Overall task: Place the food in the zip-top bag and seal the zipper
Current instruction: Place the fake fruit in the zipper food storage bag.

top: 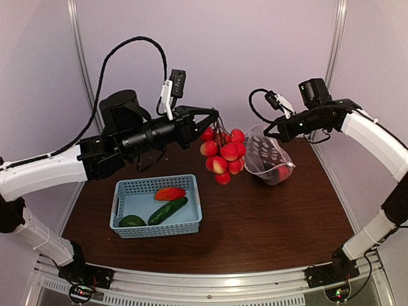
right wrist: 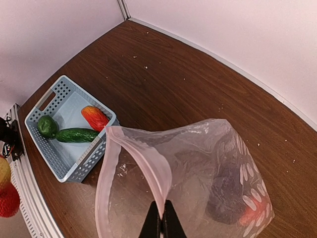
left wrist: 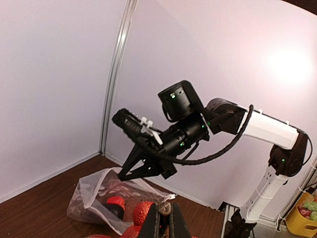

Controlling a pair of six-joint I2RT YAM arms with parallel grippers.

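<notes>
My left gripper (top: 217,118) is shut on the stem of the cherry tomato cluster (top: 223,154), which hangs in the air left of the bag; in the left wrist view the fingers (left wrist: 150,224) pinch the stem. My right gripper (top: 268,131) is shut on the zipper strip (right wrist: 148,173) of the clear polka-dot zip-top bag (top: 271,156), holding its mouth open. A dark eggplant (right wrist: 228,196) and something red lie inside the bag. The red pepper (top: 169,193), green cucumber (top: 167,210) and a small dark green piece (top: 132,221) lie in the light-blue basket (top: 191,223).
The basket stands at the table's front left, also in the right wrist view (right wrist: 49,96). Bare brown table (top: 274,217) lies around the bag and right of the basket. Walls enclose the back and sides.
</notes>
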